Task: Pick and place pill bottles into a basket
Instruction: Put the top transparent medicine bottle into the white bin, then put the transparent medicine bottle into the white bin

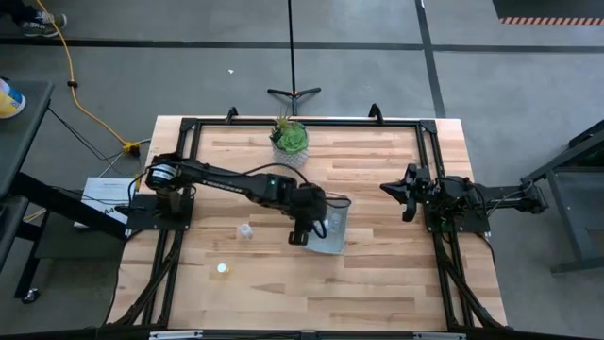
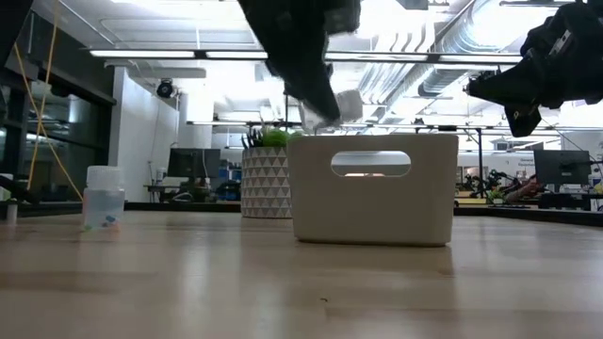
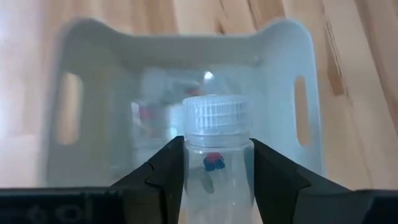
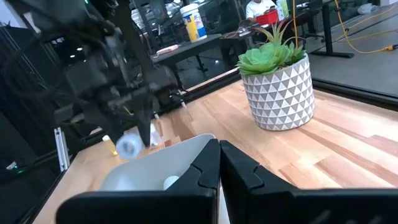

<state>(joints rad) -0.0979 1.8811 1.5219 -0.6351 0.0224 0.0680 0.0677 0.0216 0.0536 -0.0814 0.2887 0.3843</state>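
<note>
capped pill bottle (image 3: 217,162) held above grey basket (image 3: 292,43).

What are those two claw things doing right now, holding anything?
Left gripper: closed on a pill bottle, held above the basket.
Right gripper: closed and empty, waiting at the table's right side.

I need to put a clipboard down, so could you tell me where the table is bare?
Bare wood lies between the pale grey-blue plastic basket and the idle right gripper. It is crowded around the basket, where the left gripper holds a white-capped translucent pill bottle above it, with two more bottles further left.
</note>
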